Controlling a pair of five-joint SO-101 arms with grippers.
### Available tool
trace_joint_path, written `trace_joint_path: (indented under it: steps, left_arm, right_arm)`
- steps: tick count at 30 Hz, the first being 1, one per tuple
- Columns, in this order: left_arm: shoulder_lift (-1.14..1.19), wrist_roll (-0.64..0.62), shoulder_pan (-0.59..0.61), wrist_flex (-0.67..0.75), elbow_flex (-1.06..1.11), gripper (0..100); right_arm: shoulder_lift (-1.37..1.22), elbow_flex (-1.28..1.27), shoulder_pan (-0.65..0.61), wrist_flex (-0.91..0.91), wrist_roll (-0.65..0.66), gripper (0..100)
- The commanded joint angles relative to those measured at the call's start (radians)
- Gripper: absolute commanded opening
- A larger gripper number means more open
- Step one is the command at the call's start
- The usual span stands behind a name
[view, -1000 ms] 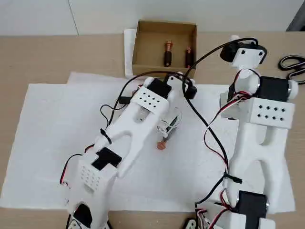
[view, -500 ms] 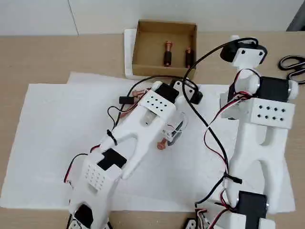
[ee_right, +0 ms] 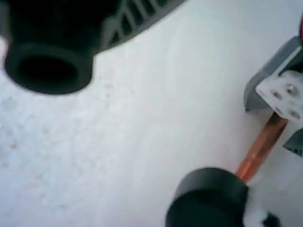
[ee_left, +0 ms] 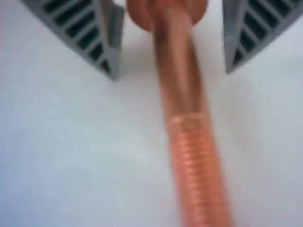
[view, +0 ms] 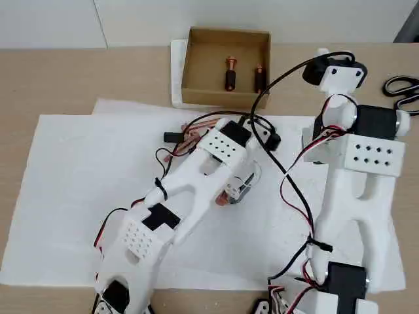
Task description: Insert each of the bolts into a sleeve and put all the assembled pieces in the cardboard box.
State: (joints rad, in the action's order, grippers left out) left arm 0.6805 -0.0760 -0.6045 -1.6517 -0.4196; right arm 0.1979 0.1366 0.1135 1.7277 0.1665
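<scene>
Fingers point(ee_left: 90, 33) of the left gripper point(ee_left: 169, 68) stand apart, one on each side of a single copper bolt point(ee_left: 189, 142), without touching it. The bolt's head lies between the fingertips. Its long axis runs from there back toward the wrist camera, smooth shank first and threaded end nearest the camera, flat on the white sheet point(ee_left: 66, 156).

The right gripper point(ee_right: 52, 52) is clamped on one black sleeve point(ee_right: 45, 71), whose open bore faces its wrist camera. Farther out from that gripper, the same bolt slants across the sheet. A blurred black cylinder point(ee_right: 206, 196) covers one end of it; I cannot tell whether that is a second sleeve.

Beyond the left gripper stands the cardboard box point(view: 196, 65). In it lie two assembled pieces, one point(view: 230, 73) beside the other point(view: 259, 78). Their long axes are parallel, and their copper heads point away from the gripper.
</scene>
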Motion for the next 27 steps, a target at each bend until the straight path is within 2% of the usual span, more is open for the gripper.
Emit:
trace_joint_path:
  steps: [1,5,11,16,20,27]
  left_arm:
    - [-0.002,0.021,-0.028,0.014,-0.018,0]
    - [-0.025,0.037,-0.037,-0.014,-0.036,0]
    - [-0.143,0.046,-0.028,-0.092,-0.203,0]
    - [-0.258,0.19,0.064,-0.1,-0.236,0]
    - [-0.356,0.397,0.184,-0.1,-0.213,0]
    - [-0.508,0.967,0.37,-0.1,-0.042,0]
  right_arm:
    - [0.044,0.0,0.007,-0.013,-0.005,0.3]
    - [0.042,0.0,0.005,-0.021,-0.005,0.3]
    - [0.042,0.0,0.004,-0.027,-0.005,0.3]
    - [0.044,0.003,0.007,-0.027,-0.003,0.3]
    - [0.044,0.005,0.008,-0.027,-0.003,0.3]
    - [0.044,0.005,0.008,-0.027,-0.003,0.3]
